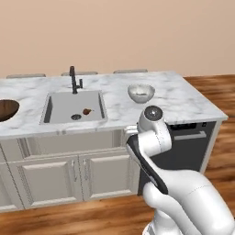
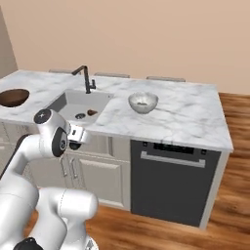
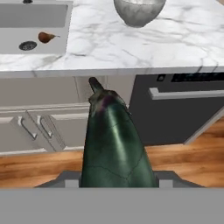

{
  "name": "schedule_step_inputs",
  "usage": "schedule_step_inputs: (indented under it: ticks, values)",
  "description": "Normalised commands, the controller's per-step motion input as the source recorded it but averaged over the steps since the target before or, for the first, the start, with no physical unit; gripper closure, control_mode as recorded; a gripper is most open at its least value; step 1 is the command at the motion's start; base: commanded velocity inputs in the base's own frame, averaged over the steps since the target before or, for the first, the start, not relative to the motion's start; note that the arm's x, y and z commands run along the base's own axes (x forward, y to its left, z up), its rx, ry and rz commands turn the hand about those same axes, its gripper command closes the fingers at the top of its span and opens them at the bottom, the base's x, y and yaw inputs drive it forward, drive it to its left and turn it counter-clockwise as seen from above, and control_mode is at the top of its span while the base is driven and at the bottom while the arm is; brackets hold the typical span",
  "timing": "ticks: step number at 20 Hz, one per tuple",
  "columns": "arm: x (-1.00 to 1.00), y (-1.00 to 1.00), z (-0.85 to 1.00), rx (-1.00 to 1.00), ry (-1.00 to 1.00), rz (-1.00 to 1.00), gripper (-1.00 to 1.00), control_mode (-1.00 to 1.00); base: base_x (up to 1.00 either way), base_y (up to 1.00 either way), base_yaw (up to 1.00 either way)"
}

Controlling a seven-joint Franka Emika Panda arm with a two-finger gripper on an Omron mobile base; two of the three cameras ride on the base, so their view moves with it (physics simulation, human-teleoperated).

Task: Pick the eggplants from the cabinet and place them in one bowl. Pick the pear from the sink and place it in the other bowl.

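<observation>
My gripper (image 3: 114, 186) is clamped on a long, glossy dark green-purple eggplant (image 3: 114, 144). In the hand view its stem end points away from me toward the edge of the white marbled stone counter (image 3: 175, 39), so I hold it by the thick end, lengthwise, to keep it from swinging.

The eggplant is held below counter height, in front of the pale panelled cabinet doors (image 1: 50, 176) and beside the dark dishwasher front (image 2: 171, 183). It has not yet been carried to a bowl.

The round grey-white bowl (image 1: 141, 92) sits on the counter to the right of the sink — the nearer target, in my judgement. A dark brown wooden bowl (image 2: 13, 96) stands at the far left, well apart.

The small brown pear (image 3: 45, 37) lies in the grey rectangular sink basin (image 1: 59, 108), just beside the drain — untouched. A black faucet (image 1: 73, 80) stands behind the basin.
</observation>
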Motion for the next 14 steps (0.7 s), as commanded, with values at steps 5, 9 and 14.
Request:
schedule_step_inputs:
  ticks: [5,9,14]
  values:
    - [0.0,0.0,0.0,0.0,0.0,0.0,1.0,1.0,0.53,0.03,-0.12]
    - [0.0,0.0,0.0,0.0,0.0,0.0,1.0,1.0,0.51,0.23,-0.08]
    - [0.0,0.0,0.0,0.0,0.0,0.0,1.0,1.0,0.51,0.18,-0.09]
